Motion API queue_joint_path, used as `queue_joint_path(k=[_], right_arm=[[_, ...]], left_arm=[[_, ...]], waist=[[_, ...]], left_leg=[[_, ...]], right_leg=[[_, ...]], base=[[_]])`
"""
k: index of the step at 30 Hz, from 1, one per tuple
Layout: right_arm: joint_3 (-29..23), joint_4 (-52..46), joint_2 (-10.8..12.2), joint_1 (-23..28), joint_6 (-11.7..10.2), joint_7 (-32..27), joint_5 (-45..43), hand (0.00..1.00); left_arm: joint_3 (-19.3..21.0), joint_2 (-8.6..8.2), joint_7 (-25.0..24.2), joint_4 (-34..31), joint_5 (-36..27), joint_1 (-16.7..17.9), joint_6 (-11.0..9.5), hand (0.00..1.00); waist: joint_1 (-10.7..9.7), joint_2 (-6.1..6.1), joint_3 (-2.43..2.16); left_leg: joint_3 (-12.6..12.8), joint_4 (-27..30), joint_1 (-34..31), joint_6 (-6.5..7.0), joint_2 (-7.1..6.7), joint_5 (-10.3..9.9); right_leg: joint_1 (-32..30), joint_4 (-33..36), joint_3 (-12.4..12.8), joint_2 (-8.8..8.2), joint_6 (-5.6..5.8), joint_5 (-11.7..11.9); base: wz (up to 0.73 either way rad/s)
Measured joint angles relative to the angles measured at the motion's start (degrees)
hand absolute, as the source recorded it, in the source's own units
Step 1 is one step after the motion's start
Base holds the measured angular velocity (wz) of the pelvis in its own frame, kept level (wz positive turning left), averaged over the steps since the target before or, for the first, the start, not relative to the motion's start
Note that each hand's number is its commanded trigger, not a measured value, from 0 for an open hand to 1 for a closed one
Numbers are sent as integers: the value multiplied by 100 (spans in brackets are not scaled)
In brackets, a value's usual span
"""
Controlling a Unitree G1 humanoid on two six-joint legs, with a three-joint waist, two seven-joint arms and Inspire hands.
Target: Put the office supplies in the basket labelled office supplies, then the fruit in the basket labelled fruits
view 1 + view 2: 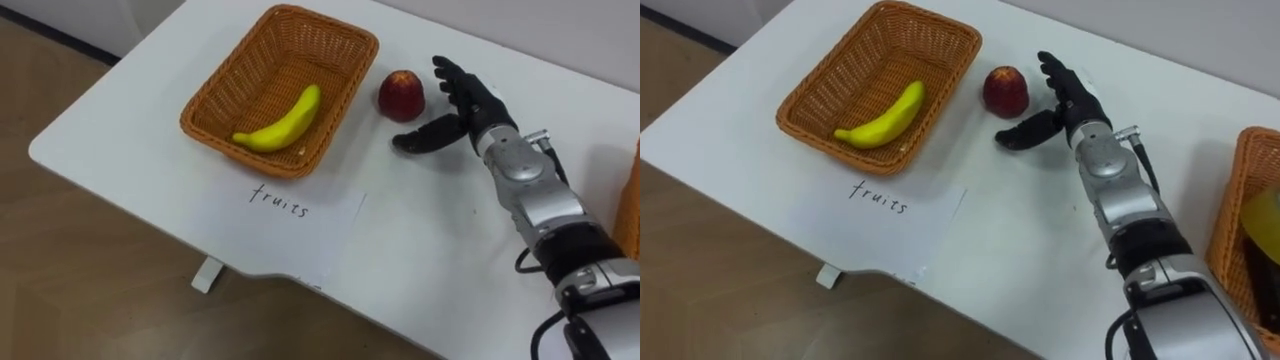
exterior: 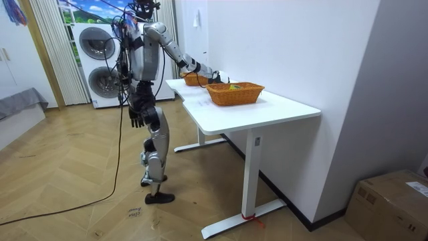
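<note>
Your right hand (image 1: 476, 110) sits at the upper right of the left eye view, low over the white table (image 1: 130, 125). Its fingers are spread and straight and the thumb sticks out toward frame left; it is clamped on nothing. The apple (image 1: 401, 95), red, stands on the table just left of that hand, between the fingertips and the thumb line. No fingertip touches it. The apple is outside the wicker basket (image 1: 250, 75), just beside its right rim.

The basket takes up the upper middle of the frame. A banana (image 1: 283, 122) lies inside it, slanted, toward the near right corner. Below the basket, at mid frame, a white paper sheet (image 1: 290, 225) with handwriting lies flat on the table, close to the table's near edge.

At the right edge of the right eye view you get a second wicker basket (image 1: 1232, 215), cut off by the frame. There is something yellow (image 1: 1262, 225) inside it; can't tell what it is.

In the room view you stand upright at the table end at frame left, with washing machines (image 2: 100, 60) behind you and the right arm stretched out over the tabletop. The left hand (image 2: 137, 121) hangs down by the hip, well apart from the table. It is open.
</note>
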Motion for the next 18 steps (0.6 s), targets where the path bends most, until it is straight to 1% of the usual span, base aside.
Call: queue_joint_path(k=[2, 7, 9, 14, 16, 17, 18], right_arm=[[11, 97, -4, -80, -8, -7, 1, 0], [11, 139, -14, -82, -24, -4, -21, 0], [11, 164, -20, -82, -72, 0, -22, 0], [10, 169, -24, -82, -77, 9, -66, 0], [10, 169, -39, -88, -75, 9, -89, 0], [10, 172, -55, -105, -63, 8, -88, 0], [10, 192, -64, -138, -50, 9, -88, 0]], left_arm=[[-1, 0, -2, -7, 4, -11, 3, 0], [-9, -2, -2, -17, 9, -7, 3, 0], [-8, -1, -1, -50, 9, -8, -4, 0], [0, -2, -2, -65, 9, -60, -15, 0], [0, -3, -8, -62, 9, -99, -15, 0], [0, -3, -19, -50, 8, -131, -22, 0], [0, -5, -40, -6, 8, -158, -53, 0]], waist=[[2, 2, 1], [23, 2, -1], [21, 1, -1], [33, -6, -6], [82, -17, -16], [145, -23, -20], [155, -25, -22]], left_leg=[[0, 12, -44, -2, 3, 9], [0, 19, -50, -2, 0, 9], [0, 24, -53, -2, 0, 9], [8, 27, -53, -2, 3, 10], [39, 29, -64, -2, 6, 10], [70, 34, -90, -1, -3, 10], [72, 50, -121, -1, -4, 11]], right_leg=[[-37, 3, -26, 8, -17, 12], [-38, 12, -32, 21, -20, 14], [-41, 13, -32, 23, -20, 14], [-48, 19, -29, 23, -20, 14], [-86, 54, -21, 17, -20, 14], [-135, 102, -35, 10, -22, 15], [-149, 101, -47, 8, -22, 15]], base=[[0], [0], [0], [0], [-9], [-9], [-6]])
